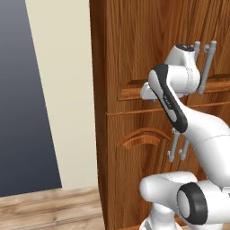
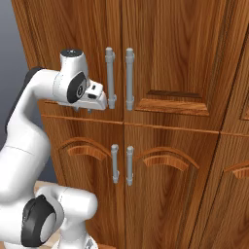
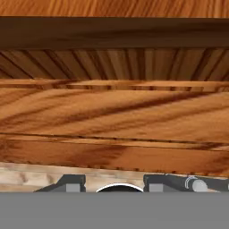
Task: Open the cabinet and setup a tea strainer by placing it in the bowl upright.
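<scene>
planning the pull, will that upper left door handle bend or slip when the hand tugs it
Probably stiff: the handle is a thick grey bar fixed to the cabinet door at both ends. Its smooth round surface may slip somewhat. The tall wooden door likely swings heavily, so the hand should pull steadily.

The cabinet (image 2: 170, 58) is showing reddish-brown wood with a strong streaky grain and a smooth, faintly satin finish, its raised panels and arched trim (image 2: 168, 158) looking carved from the same wood. Its bar handles (image 2: 129, 78) are looking like smooth matt grey metal, while the robot arm (image 1: 179, 76) is wearing glossy white plastic shells with dark, slightly shiny joint covers. The floor (image 1: 49, 209) is appearing as pale matt wooden planks, and the wall (image 1: 67, 90) beside the cabinet is looking flat, cream and matt.
</scene>
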